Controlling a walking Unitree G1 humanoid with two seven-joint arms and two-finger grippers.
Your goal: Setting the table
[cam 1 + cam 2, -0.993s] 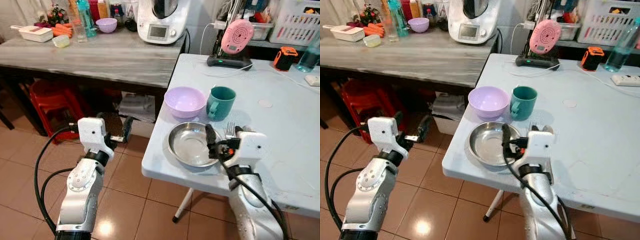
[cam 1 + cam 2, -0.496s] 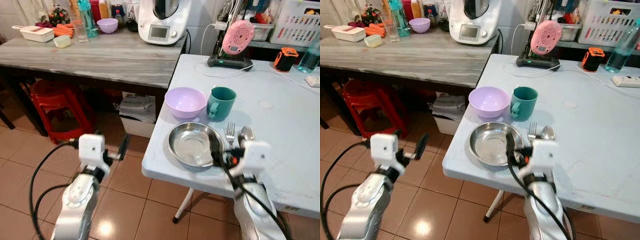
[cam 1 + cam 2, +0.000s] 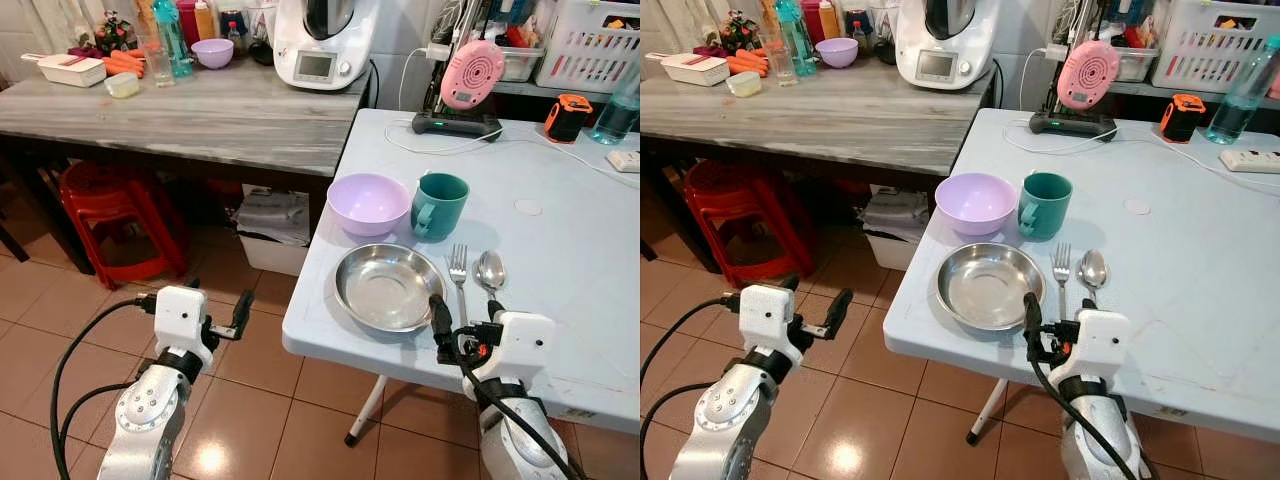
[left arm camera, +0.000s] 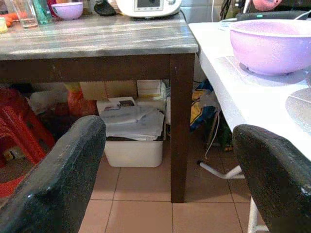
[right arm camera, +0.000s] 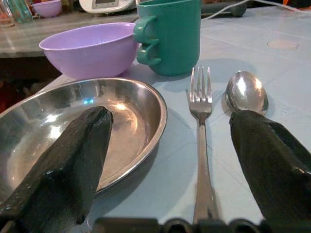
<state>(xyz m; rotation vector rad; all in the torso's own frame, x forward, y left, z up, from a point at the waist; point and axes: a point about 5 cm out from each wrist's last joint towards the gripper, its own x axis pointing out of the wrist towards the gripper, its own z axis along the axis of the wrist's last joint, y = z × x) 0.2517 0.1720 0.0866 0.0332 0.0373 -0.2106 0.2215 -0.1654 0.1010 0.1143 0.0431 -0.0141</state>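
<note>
- Left eye view: the steel plate sits near the front edge of the pale surface, with the fork just beside it and the spoon beside the fork. The purple bowl and green mug stand behind. The right tool hangs at the surface's edge, right at the cutlery.
- Right eye view: the left tool hovers over the floor, well apart from the surface.
- Left wrist view: its black fingers are spread, holding nothing.
- Right wrist view: its fingers are spread wide and empty, the fork lying between them. Fork and spoon look thin, stiff and probably slippery; pinch across the handle.
</note>
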